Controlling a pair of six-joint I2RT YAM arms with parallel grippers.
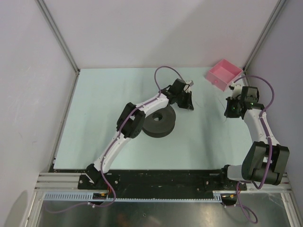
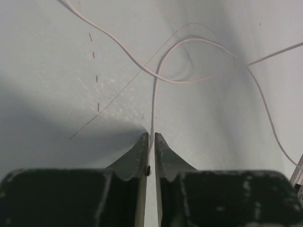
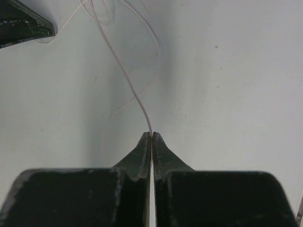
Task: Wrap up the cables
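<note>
The cable (image 2: 153,101) is a hair-thin whitish wire lying in loose loops on the pale table. In the left wrist view it runs straight into my left gripper (image 2: 151,137), whose jaws are pinched shut on it. In the right wrist view the same wire (image 3: 124,71) curves down into my right gripper (image 3: 151,135), also shut on it. In the top view my left gripper (image 1: 187,103) sits just beyond the dark grey spool (image 1: 159,121), and my right gripper (image 1: 231,109) is at the right; the wire hardly shows there.
A pink open box (image 1: 223,74) stands at the back right corner. Purple cables loop along both arms. Metal frame posts and walls bound the table (image 1: 94,118). The tip of my left gripper (image 3: 23,23) shows at the right wrist view's top left.
</note>
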